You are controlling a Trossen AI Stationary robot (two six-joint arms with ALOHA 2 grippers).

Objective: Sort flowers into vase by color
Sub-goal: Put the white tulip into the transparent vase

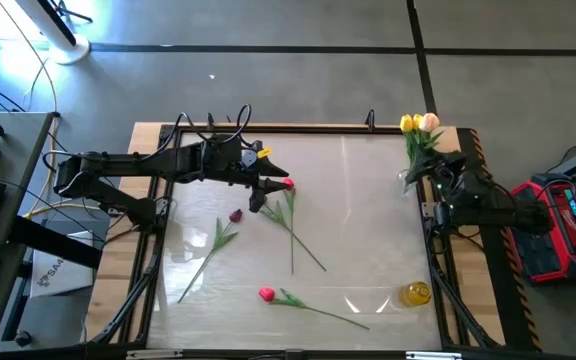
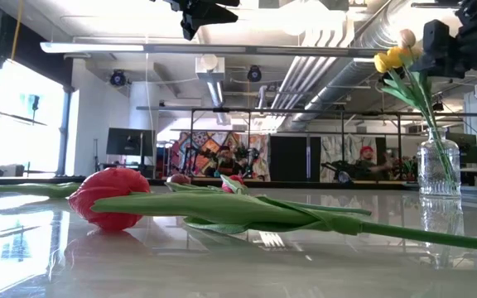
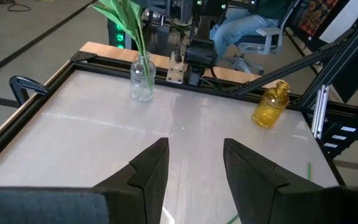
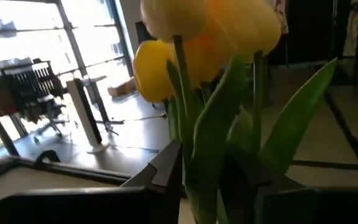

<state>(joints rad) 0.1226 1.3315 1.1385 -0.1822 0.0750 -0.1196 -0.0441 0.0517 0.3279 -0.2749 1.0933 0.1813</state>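
A clear glass vase [image 1: 406,181] at the table's far right holds yellow and peach tulips [image 1: 419,123]. My right gripper [image 4: 207,165] is level beside it, open, with green stems and a leaf [image 4: 211,143] in the gap between its fingers. Three loose flowers lie flat on the table: a red one [image 1: 286,184], a dark maroon one [image 1: 235,215] and a red-pink one [image 1: 266,294]. My left gripper [image 3: 194,165] hangs open and empty high over the table's middle, above the red flower. My right gripper has its fingers [image 4: 168,167] on either side of the tulips' stems and leaf [image 4: 197,177], above the vase's mouth, coming in level from the table's right. I cannot tell whether the fingers touch them. The flowers stand upright in the vase.
A small yellow vase [image 1: 416,293] stands near the front right corner. A raised dark frame [image 1: 268,128] runs round the table's edges. Another green stem [image 1: 298,242] lies across the middle. People [image 2: 367,161] sit in the room beyond the table.
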